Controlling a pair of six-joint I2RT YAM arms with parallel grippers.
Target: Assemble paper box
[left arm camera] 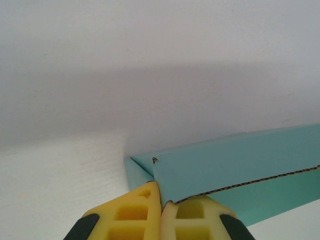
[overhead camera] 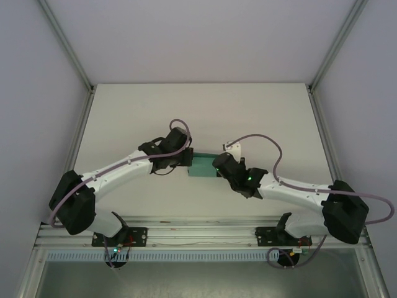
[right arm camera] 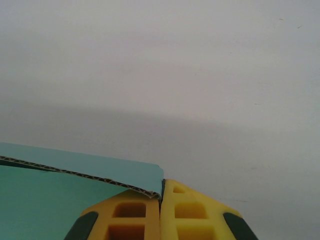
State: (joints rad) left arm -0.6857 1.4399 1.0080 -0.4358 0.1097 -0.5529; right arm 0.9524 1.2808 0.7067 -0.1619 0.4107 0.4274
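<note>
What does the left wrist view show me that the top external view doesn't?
Left wrist: the corrugated cut edge of the paper box and a folded flap at its corner, with the card pinched between the yellow fingers of the left tool. Top external: the box's full length over the white table, with the right tool at its right end and the left at its left. Shared: the teal box, with the left tool shut on it.

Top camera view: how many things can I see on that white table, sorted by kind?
Teal-green thin card box: 1
White robot arms with black joints: 2, the left arm and the right arm
Yellow-fingered grippers pinching the box: 2, the left gripper and the right gripper
Total: 5
</note>
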